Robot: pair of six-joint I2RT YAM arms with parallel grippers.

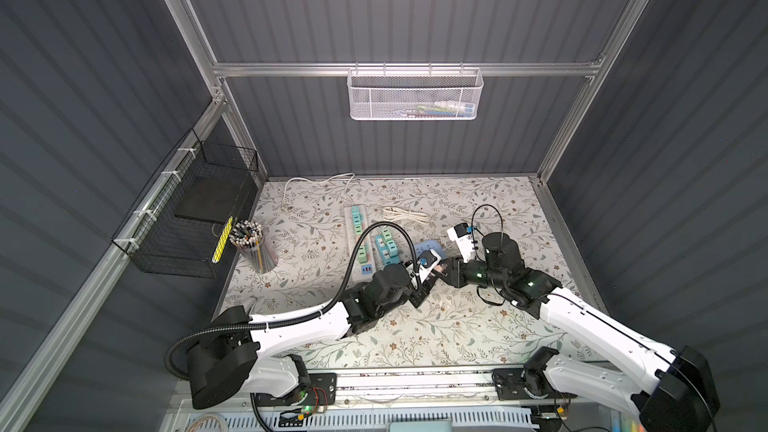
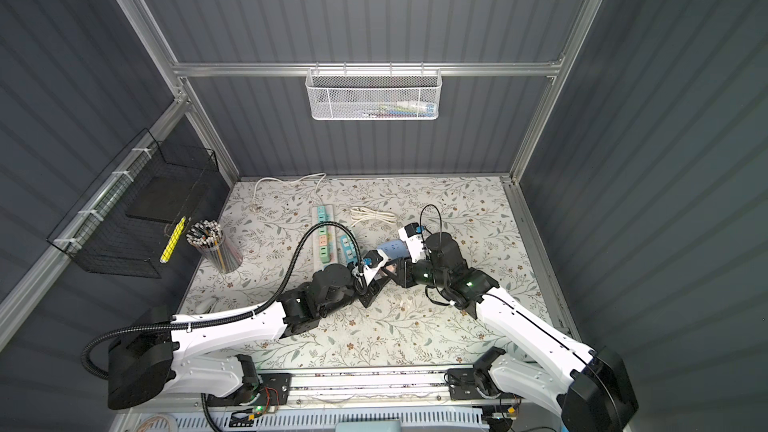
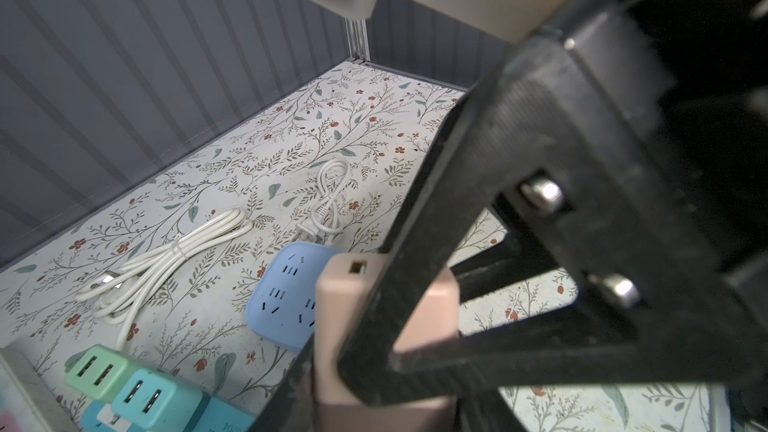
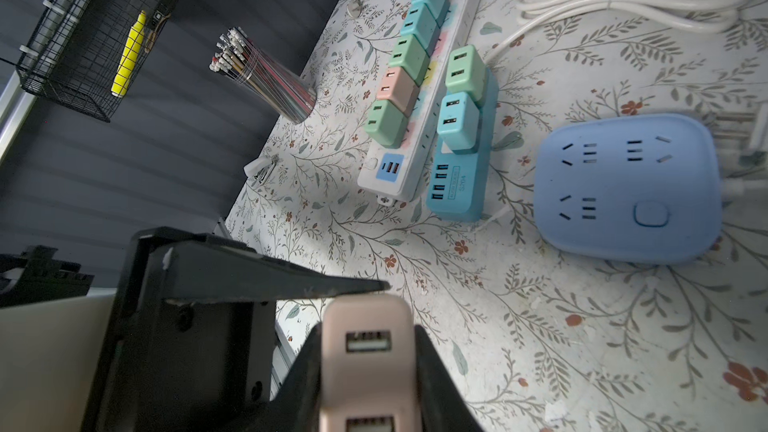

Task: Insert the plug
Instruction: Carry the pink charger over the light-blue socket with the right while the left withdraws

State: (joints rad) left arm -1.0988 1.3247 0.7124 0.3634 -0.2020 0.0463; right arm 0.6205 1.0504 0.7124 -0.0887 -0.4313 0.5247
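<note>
Our right gripper (image 4: 368, 328) clamps the pink plug (image 4: 365, 371) above the table (image 4: 540, 326); our left gripper (image 1: 433, 278) seems closed on it too. Nearby lie the blue socket block (image 4: 627, 189) and teal strip (image 4: 461, 184).

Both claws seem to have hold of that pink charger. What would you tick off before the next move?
1. Grip of right gripper on pink USB charger: ok, shut on it.
2. The left gripper open and clear of the charger: not ok, shut on it too.
3. Free sockets on blue socket block: ok, all empty.
4. Prongs facing the sockets: cannot tell, prongs hidden.
5. Bare table between charger and block: ok.
</note>
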